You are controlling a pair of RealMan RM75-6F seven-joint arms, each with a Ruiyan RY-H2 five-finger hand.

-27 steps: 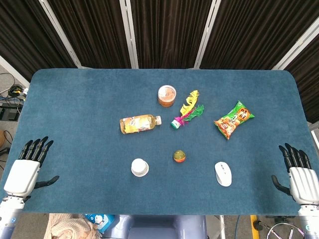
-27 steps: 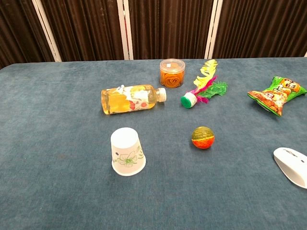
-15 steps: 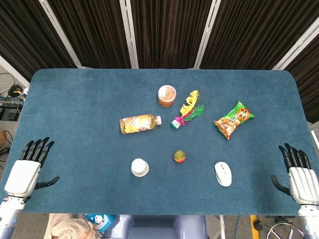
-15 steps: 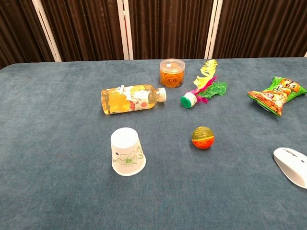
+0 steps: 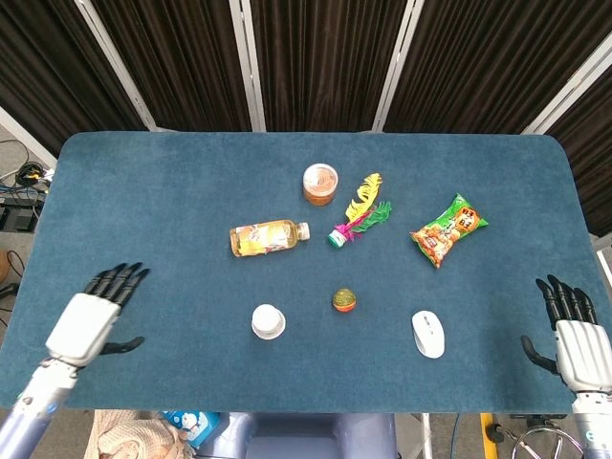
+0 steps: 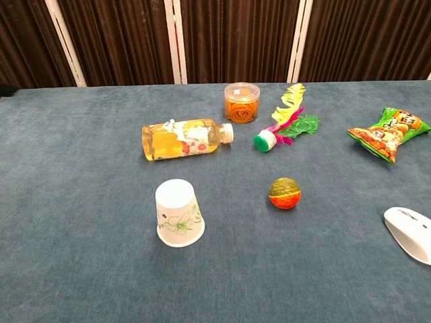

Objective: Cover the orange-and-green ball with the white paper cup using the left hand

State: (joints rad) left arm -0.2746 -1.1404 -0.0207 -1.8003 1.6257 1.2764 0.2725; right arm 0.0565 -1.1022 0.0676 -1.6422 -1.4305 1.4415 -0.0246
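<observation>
The white paper cup (image 5: pixel 269 321) (image 6: pixel 178 212) stands upside down on the blue table, a flower print on its side. To its right lies the orange-and-green ball (image 5: pixel 345 300) (image 6: pixel 285 192), a short gap away. My left hand (image 5: pixel 94 318) hovers over the table's front left part, well left of the cup, fingers spread and holding nothing. My right hand (image 5: pixel 575 333) stays at the front right corner, fingers apart and empty. Only a black fingertip of my left hand shows in the chest view, at its left edge.
A juice bottle (image 5: pixel 269 236) lies on its side behind the cup. Further back stand a clear jar (image 5: pixel 320 184) and a feathered shuttlecock (image 5: pixel 358 214). A snack bag (image 5: pixel 448 229) lies at the right, a white mouse (image 5: pixel 428 334) right of the ball.
My left hand has moved right and forward, from the table's left edge in over the surface toward the cup. Cup, ball and right hand have not moved.
</observation>
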